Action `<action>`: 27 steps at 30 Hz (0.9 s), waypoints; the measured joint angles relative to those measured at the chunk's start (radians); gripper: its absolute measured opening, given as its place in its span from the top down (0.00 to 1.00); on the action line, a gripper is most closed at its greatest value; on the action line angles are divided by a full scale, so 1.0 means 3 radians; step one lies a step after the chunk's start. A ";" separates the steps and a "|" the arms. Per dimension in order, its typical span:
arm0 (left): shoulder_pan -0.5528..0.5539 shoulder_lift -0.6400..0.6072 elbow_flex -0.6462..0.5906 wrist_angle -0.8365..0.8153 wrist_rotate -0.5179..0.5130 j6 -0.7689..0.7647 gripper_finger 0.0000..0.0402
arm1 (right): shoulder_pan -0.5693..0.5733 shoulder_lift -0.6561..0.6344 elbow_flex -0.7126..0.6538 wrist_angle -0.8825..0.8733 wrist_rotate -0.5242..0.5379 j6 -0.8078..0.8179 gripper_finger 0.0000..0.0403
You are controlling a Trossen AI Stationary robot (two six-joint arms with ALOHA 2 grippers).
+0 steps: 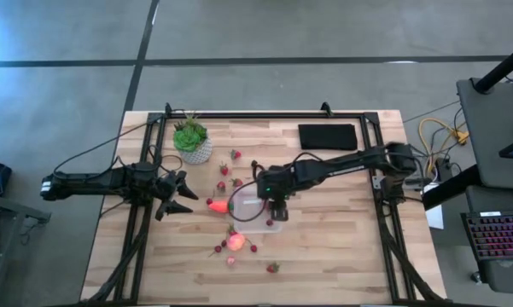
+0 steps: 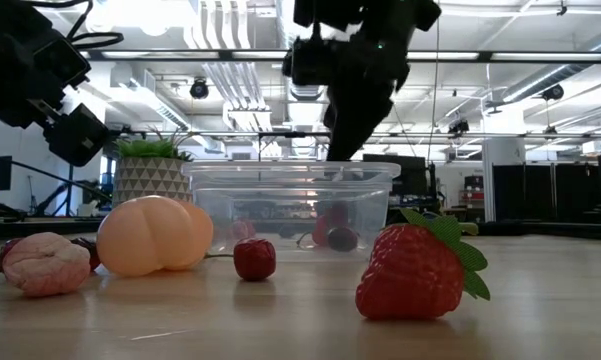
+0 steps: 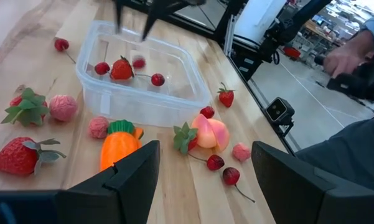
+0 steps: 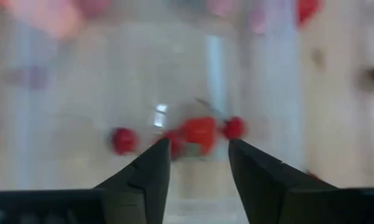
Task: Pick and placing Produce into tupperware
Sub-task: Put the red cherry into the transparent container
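Directly below the right gripper (image 4: 198, 158), whose fingers stand slightly parted with nothing between them, sits the tupperware (image 1: 258, 211), a strawberry (image 3: 121, 68) and small red cherries (image 3: 157, 79) lying inside. Off to its side, the left gripper (image 1: 177, 194) waits open above the table (image 1: 341, 247), the orange carrot (image 1: 215, 205) between them.
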 joint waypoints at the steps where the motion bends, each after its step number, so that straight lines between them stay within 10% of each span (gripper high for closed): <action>1: 0.0000 0.0001 0.0000 -0.0001 0.0000 -0.0001 0.40 | 0.0000 0.0026 0.0030 -0.0047 0.0110 -0.0002 0.57; 6: -0.0001 0.0003 0.0000 -0.0010 0.0000 -0.0001 0.40 | -0.0100 -0.0017 0.0074 -0.0186 0.0757 0.0138 0.49; 27: -0.0001 0.0000 0.0000 -0.0004 0.0000 0.0000 0.40 | -0.0576 -0.0060 -0.0476 -0.0134 0.0413 -0.1276 0.48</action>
